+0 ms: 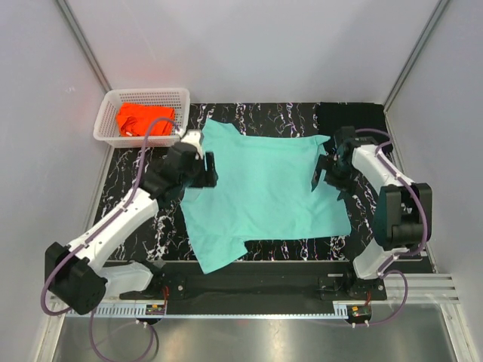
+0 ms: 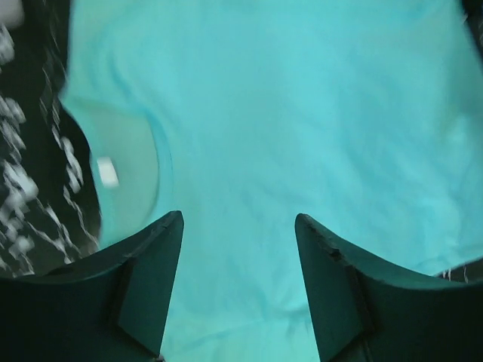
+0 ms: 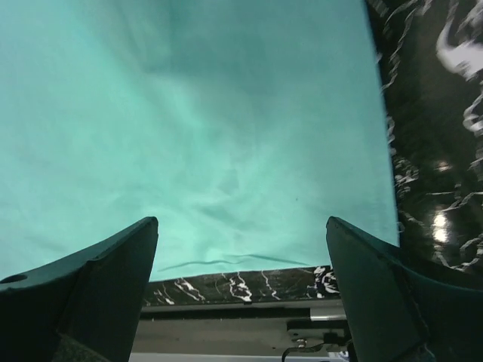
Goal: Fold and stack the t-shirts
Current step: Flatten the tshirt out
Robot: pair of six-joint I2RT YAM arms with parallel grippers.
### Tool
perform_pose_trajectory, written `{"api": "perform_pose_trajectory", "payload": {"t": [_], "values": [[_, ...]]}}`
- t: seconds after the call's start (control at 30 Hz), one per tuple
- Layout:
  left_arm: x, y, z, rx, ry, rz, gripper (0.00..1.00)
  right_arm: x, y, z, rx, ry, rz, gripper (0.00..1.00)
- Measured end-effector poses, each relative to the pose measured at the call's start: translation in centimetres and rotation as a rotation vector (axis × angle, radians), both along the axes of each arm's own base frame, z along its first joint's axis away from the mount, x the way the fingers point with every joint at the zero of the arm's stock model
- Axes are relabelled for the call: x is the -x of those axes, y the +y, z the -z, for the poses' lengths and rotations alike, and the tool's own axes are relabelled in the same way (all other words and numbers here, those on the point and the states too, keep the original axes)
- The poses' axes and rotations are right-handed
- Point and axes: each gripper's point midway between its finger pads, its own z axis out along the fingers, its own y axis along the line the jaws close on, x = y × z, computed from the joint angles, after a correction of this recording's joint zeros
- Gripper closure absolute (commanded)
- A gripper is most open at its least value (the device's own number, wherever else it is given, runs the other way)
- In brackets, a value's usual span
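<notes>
A mint-teal t-shirt (image 1: pixel 260 192) lies spread flat on the black veined tabletop (image 1: pixel 128 181), and fills the left wrist view (image 2: pixel 302 113) and right wrist view (image 3: pixel 196 113). My left gripper (image 1: pixel 210 170) is open, above the shirt's left edge near the collar (image 2: pixel 155 162). My right gripper (image 1: pixel 318 173) is open, above the shirt's right edge at the hem. Neither holds cloth. A bright orange t-shirt (image 1: pixel 143 118) lies bunched in the white basket (image 1: pixel 113 98). A black cloth (image 1: pixel 351 115), possibly the black shirt, lies at the back right.
The white lattice basket stands at the back left corner of the table. Grey walls close in both sides. The table's front edge and a metal rail (image 3: pixel 249 313) show in the right wrist view.
</notes>
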Motion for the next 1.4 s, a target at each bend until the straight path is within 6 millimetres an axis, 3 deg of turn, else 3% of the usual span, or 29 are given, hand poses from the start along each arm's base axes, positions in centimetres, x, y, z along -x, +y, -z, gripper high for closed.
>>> {"api": "perform_pose_trajectory", "payload": {"t": [0.1,0.17,0.33,0.47,0.6,0.7,0.9,1.03,1.13,1.2,1.4], "values": [[3.1,0.3,6.2,-0.017,0.186,-0.020,0.34,2.8,1.2,1.6,-0.075,0.052,-0.002,0.00],[4.1,0.1,8.7,-0.034,0.278,-0.028,0.33,3.9,2.0,2.2,-0.102,0.063,0.002,0.00],[3.7,-0.4,13.1,-0.064,0.422,-0.081,0.33,3.9,6.3,2.8,-0.124,0.031,-0.078,0.04],[2.5,-0.3,16.8,-0.096,0.527,-0.132,0.33,3.5,10.3,5.1,-0.119,0.065,-0.174,0.13],[1.1,1.6,19.8,-0.119,0.610,-0.206,0.33,2.5,11.1,7.0,-0.088,0.108,-0.186,0.16],[-1.8,2.5,19.7,-0.080,0.611,-0.255,0.33,0.7,11.4,7.1,-0.068,0.099,-0.189,0.16],[-7.4,4.3,19.4,-0.027,0.590,-0.287,0.33,-4.8,12.7,7.0,-0.033,0.062,-0.220,0.13],[-9.9,4.3,18.9,-0.029,0.565,-0.255,0.32,-8.1,13.1,6.7,0.004,0.015,-0.242,0.08],[-9.1,3.6,17.9,-0.028,0.561,-0.220,0.31,-7.8,12.3,6.4,0.040,0.013,-0.244,0.05],[-7.6,2.9,16.3,-0.024,0.541,-0.192,0.31,-6.8,11.6,5.9,0.051,0.022,-0.240,0.03],[1.0,-0.6,8.8,0.062,0.397,-0.072,0.35,-1.1,7.8,1.7,0.005,-0.007,-0.136,0.10]]}}
